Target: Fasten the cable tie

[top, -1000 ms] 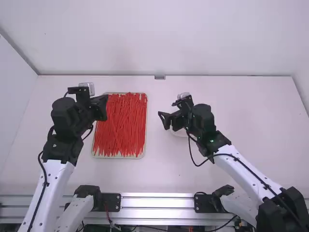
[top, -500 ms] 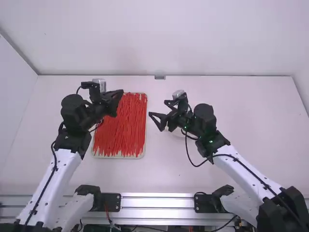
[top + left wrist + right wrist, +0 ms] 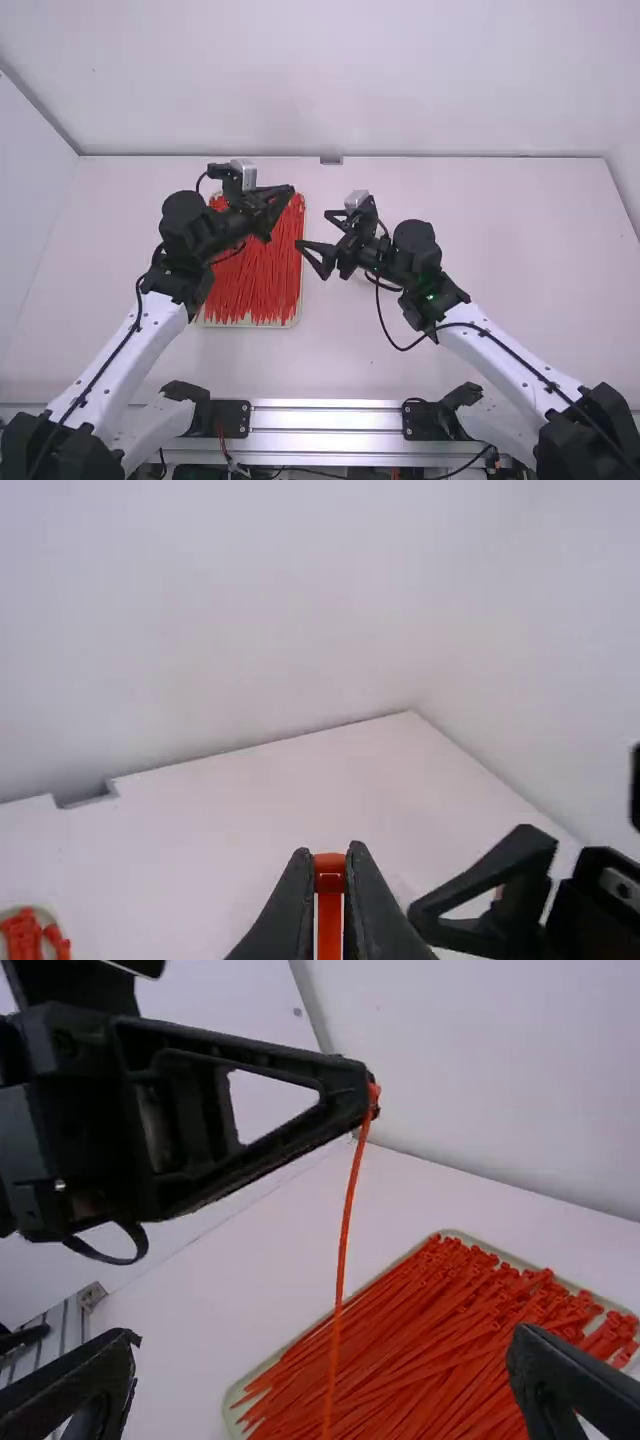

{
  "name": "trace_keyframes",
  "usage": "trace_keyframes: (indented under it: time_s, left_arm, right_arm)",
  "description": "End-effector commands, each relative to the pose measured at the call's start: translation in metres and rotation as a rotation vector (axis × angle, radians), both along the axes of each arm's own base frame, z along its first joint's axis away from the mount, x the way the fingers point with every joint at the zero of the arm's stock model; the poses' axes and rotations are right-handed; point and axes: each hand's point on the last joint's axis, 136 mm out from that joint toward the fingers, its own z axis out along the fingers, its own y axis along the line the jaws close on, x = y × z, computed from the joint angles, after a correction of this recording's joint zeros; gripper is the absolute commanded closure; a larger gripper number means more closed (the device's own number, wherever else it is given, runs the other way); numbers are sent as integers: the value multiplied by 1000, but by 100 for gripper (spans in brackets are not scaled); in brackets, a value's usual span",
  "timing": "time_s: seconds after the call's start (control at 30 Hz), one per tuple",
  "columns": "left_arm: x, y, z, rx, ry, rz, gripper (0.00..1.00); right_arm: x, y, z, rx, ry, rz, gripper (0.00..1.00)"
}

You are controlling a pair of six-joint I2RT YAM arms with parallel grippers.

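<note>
My left gripper (image 3: 287,193) hovers above the far right corner of the tray (image 3: 246,323) and is shut on one end of a single red cable tie (image 3: 328,878). In the right wrist view this tie (image 3: 345,1230) hangs straight down from the left gripper (image 3: 358,1092) over the pile of red ties (image 3: 450,1350). My right gripper (image 3: 310,258) sits just right of the tray, close below the left gripper, open wide with nothing between its fingers. The left wrist view catches the right gripper's finger (image 3: 485,885) off to the side.
The beige tray holds a large pile of loose red cable ties (image 3: 250,260) left of the table's middle. A small white object (image 3: 372,272) lies on the table under the right arm. The white table (image 3: 520,220) stretches bare to the right, and a wall rises behind.
My left gripper has swung right, from the tray's left edge to above its right far corner. The right gripper has shifted left toward it, and its fingers are still wide open.
</note>
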Motion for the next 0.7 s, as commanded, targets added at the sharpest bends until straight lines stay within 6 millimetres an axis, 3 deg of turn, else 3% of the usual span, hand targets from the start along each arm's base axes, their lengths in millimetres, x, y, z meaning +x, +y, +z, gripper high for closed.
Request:
trace_keyframes:
  time_s: [0.0, 0.37, 0.47, 0.67]
  left_arm:
    - [-9, -16, 3, -13, -12, -58, 98]
    - [-19, -37, 10, -54, -10, -86, 98]
    - [-20, -39, 10, -54, -9, -92, 98]
    - [-23, -43, 14, -76, -3, -109, 98]
  right_arm:
    - [5, 1, 14, 18, -24, -13, 1]
    - [14, -4, 14, 15, -30, -76, 0]
    - [19, -7, 16, 17, -39, -110, 5]
    - [20, -7, 24, 36, -74, -109, 24]
